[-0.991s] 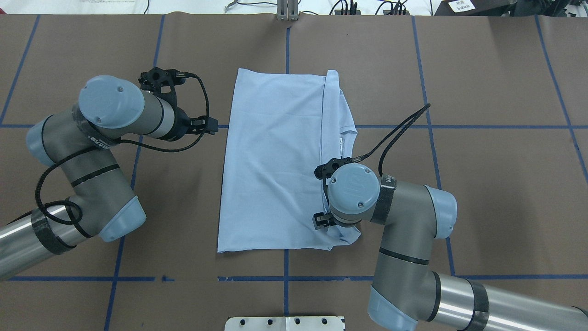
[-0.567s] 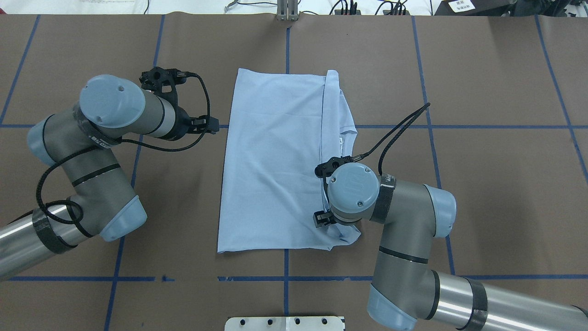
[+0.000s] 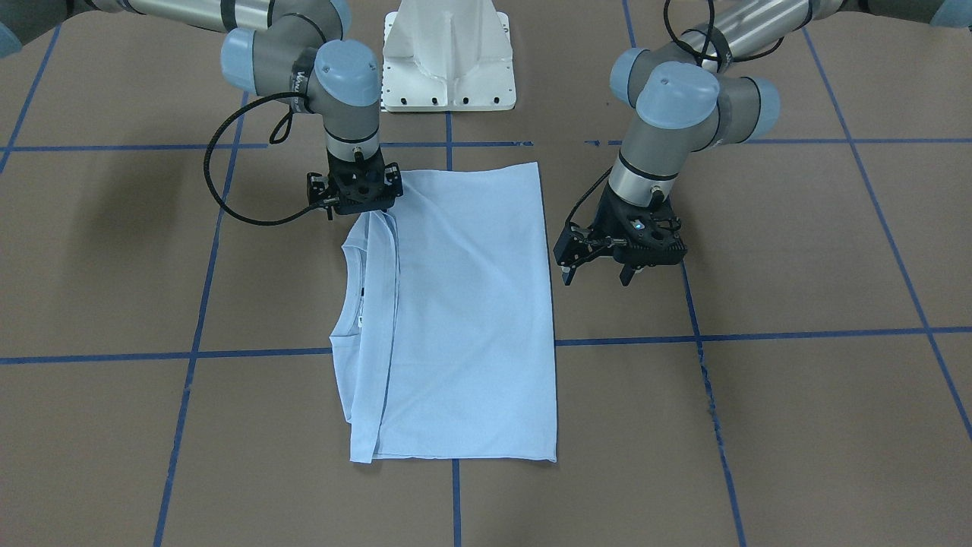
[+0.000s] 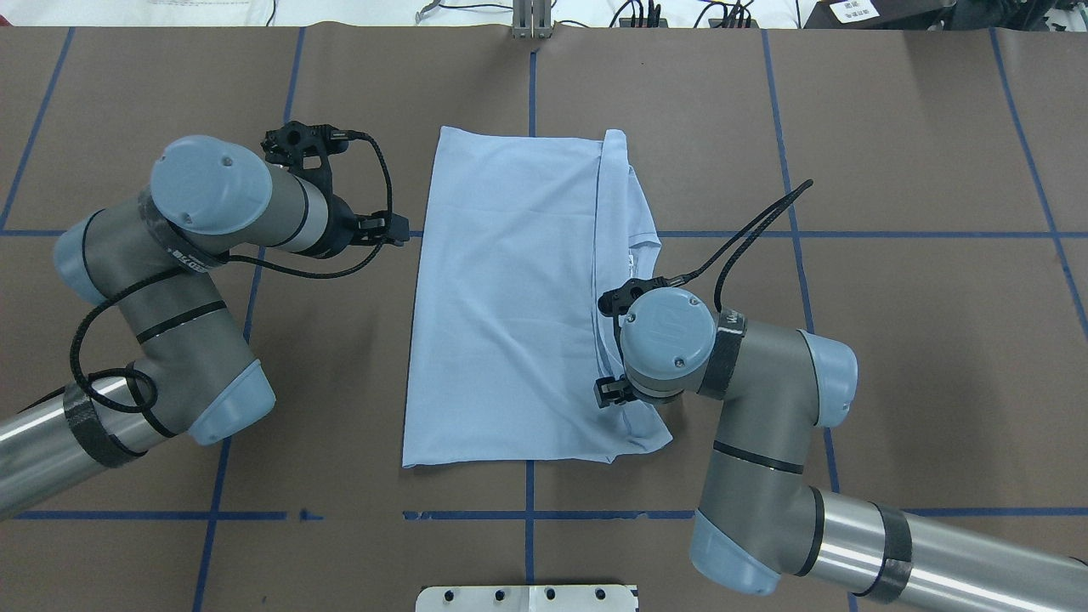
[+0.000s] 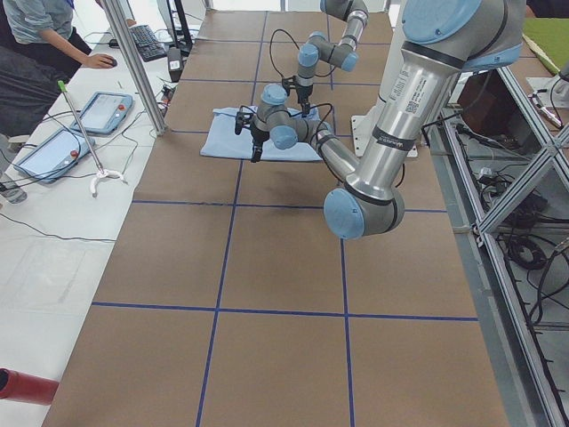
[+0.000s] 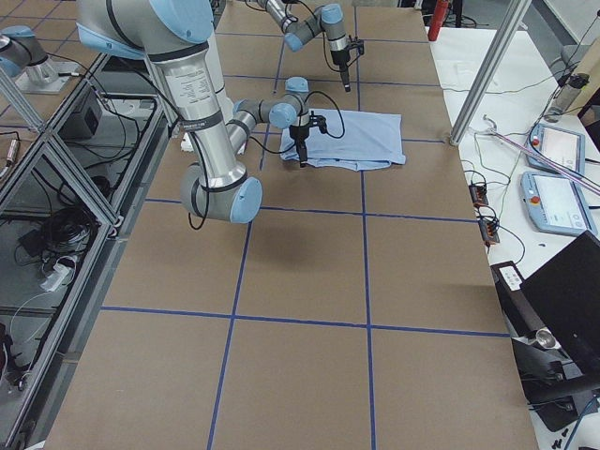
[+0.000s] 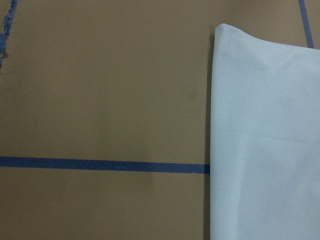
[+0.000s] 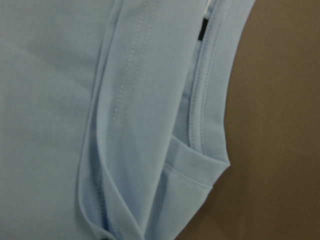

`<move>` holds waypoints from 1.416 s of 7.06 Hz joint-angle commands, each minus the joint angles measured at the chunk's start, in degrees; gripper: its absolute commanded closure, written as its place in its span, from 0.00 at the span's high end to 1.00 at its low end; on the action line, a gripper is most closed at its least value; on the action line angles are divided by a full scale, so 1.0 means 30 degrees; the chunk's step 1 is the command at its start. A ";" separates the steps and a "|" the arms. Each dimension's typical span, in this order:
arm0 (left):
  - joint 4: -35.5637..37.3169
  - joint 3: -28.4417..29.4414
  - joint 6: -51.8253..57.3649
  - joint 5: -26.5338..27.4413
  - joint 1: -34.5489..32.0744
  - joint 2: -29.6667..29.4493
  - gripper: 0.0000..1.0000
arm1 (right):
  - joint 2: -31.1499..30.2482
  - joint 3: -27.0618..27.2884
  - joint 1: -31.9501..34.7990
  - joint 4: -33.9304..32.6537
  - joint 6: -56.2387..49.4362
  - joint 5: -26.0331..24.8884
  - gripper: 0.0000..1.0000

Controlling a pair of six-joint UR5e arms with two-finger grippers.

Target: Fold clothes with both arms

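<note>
Plainly, the T-shirt (image 3: 471, 319) lies just beside the spread, empty left gripper (image 3: 594, 273) and under the right gripper (image 3: 356, 202), also spread and empty.

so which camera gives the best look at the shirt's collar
The right wrist-mounted view: the collar is close up, stitching sharp. The front-facing view shows its curve whole but small. Overhead, the right arm hides part. Side views are too small; the left wrist view misses it.

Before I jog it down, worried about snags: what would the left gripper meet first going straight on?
Likely the bare brown table, just beside the light blue T-shirt's edge; the left gripper points down.
</note>
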 commanded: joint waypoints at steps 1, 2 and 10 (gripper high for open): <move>0.0000 0.0021 -0.0070 -0.0004 0.0116 -0.0031 1.00 | -0.0697 0.0261 0.0568 -0.0012 -0.0051 0.0070 1.00; 0.0001 0.0050 -0.0099 -0.0004 0.0117 -0.0031 1.00 | -0.1252 0.0524 0.0599 -0.0012 -0.0022 0.0012 1.00; -0.0556 0.0284 0.0193 -0.0004 0.0146 0.0320 1.00 | 0.2165 -0.2369 0.0863 0.3502 -0.0696 -0.0837 0.95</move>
